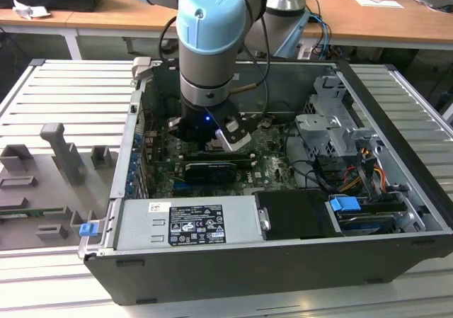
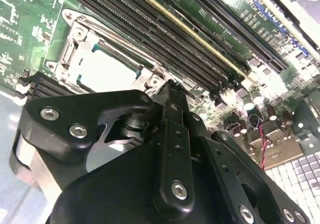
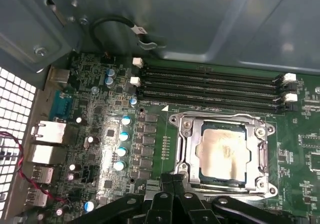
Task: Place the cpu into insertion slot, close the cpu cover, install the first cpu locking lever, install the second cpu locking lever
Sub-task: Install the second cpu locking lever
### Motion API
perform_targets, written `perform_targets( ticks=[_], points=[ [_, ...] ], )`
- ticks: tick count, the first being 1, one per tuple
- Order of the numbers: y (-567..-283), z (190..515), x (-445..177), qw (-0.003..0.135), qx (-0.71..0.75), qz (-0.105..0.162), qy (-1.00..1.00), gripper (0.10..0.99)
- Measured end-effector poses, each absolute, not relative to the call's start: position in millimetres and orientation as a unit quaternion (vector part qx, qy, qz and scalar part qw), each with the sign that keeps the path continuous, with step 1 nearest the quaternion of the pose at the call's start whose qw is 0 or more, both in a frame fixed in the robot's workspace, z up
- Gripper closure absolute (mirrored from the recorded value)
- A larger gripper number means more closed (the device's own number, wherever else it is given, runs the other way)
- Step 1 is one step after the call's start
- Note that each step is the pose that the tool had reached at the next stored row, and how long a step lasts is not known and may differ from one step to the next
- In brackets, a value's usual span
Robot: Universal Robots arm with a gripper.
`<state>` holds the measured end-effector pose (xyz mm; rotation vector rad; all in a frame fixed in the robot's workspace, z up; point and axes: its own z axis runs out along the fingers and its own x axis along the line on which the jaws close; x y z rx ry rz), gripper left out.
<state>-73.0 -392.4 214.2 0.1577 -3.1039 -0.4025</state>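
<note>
Fingers (image 3: 172,184) closed, tips beside cpu cover (image 3: 187,139)

The robot arm (image 1: 212,42) consists of silver-grey cylindrical segments with light-blue plastic joint caps. A black cable runs along its wrist. The black metal gripper (image 2: 167,92) comprises flat linkage plates fastened with silver hex-socket screws.

My black gripper (image 3: 172,184) hangs over a pale silvery-beige cpu (image 3: 223,151) (smudged tan), its cpu cover (image 3: 187,149) silver-grey, the circuit board (image 3: 300,149) green.
</note>
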Motion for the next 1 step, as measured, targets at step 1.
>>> perform_targets(
  ticks=[1],
  points=[
    [-392.3, 215.1, -73.0, 0.004, 0.05, -0.129, -0.99, 0.98]
  ],
)
